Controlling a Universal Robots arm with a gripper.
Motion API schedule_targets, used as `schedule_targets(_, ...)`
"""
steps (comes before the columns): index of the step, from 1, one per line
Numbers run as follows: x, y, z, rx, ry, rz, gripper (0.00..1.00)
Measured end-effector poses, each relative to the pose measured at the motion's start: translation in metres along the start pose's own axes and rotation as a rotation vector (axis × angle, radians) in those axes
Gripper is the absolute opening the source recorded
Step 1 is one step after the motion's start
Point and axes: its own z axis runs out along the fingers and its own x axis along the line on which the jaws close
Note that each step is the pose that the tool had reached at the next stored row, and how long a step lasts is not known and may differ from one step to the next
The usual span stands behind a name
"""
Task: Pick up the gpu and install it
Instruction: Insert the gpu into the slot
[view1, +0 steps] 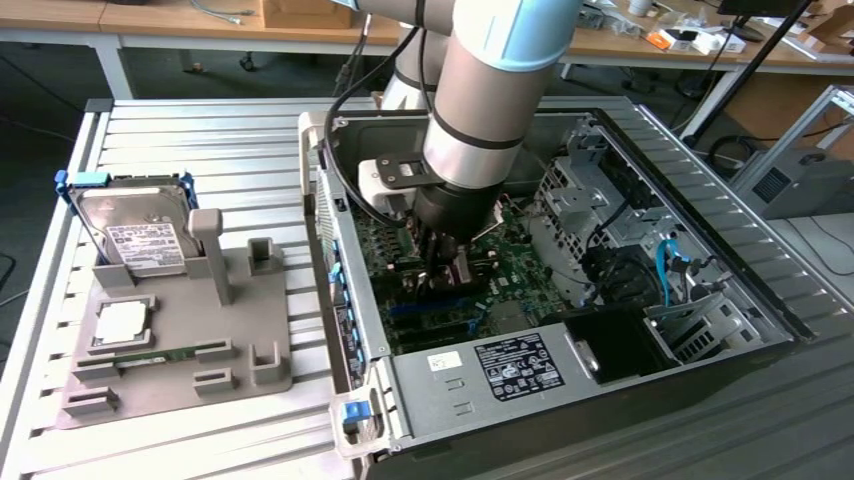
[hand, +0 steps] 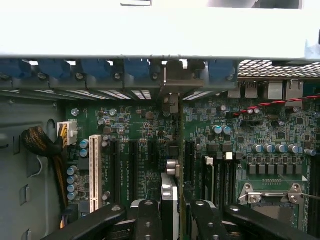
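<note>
Gripper half-closed on gpu (edge-on) above motherboard.

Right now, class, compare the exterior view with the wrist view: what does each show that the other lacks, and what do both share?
Exterior view alone: the hard drive standing in the grey holder on the slatted table, and the power supply label.

Wrist view alone: the white slot and the CPU socket.

Both: the green motherboard, with the claw gripping the gpu edge-on above it.
</note>
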Motion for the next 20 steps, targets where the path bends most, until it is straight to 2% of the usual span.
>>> schedule_targets(20,0.0011,0.0000,0.0023,-0.0001,0.0003,0.000,0.27)
